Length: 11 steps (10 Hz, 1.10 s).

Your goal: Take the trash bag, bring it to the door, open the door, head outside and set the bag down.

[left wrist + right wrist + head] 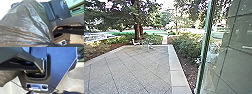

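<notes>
Head view puts grey, diagonally jointed paving [141, 67] ahead of the grippers, so I judge the outdoor carry is in hand. Close beside the left gripper, the thin, glossy trash bag [25, 25] bulges, its creases drawing into a narrow gather. Whether either gripper is pinching or spread, I cannot tell. Setting down calls for gentle lowering.

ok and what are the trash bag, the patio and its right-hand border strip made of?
Trash bag: thin plastic film, glossy, going by the fine creases and bright glints. Patio: matte, speckled gray surface with diagonal joints, probably concrete, maybe exposed aggregate. Border strip: paler and smoother with cross joints, concrete or cut stone, can't tell which.
</notes>
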Available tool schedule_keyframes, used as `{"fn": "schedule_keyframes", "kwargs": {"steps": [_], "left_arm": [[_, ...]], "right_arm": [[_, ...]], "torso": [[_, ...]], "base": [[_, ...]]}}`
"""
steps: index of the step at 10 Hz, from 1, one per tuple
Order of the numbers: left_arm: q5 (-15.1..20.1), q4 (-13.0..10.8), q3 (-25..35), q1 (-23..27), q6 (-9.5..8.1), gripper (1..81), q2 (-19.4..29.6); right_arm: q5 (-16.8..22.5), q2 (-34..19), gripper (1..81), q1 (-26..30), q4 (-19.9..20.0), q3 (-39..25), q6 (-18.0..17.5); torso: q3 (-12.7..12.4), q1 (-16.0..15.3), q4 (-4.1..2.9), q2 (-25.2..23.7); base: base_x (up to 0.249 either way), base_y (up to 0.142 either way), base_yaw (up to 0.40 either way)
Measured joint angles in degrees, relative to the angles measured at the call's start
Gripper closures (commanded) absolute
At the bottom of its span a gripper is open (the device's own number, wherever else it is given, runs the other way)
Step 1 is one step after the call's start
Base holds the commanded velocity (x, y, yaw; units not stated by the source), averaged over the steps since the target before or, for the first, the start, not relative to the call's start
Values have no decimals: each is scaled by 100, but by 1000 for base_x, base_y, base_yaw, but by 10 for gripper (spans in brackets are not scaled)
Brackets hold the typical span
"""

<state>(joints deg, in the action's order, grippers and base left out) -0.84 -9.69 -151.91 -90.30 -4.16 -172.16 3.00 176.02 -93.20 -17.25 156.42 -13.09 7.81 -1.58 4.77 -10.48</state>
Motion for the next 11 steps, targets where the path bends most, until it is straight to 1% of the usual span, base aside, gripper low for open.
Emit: {"fn": "schedule_keyframes", "kwargs": {"steps": [1,11], "left_arm": [[-4,0,0,-5,-2,811,-9],[-4,0,-7,9,0,811,10]], "right_arm": [[0,61,10,-7,-5,-10,-2],[2,39,10,1,-13,-11,1]], "torso": [[0,0,0,-2],[0,-2,0,0]], "base": [[104,0,0],[117,0,0]]}}
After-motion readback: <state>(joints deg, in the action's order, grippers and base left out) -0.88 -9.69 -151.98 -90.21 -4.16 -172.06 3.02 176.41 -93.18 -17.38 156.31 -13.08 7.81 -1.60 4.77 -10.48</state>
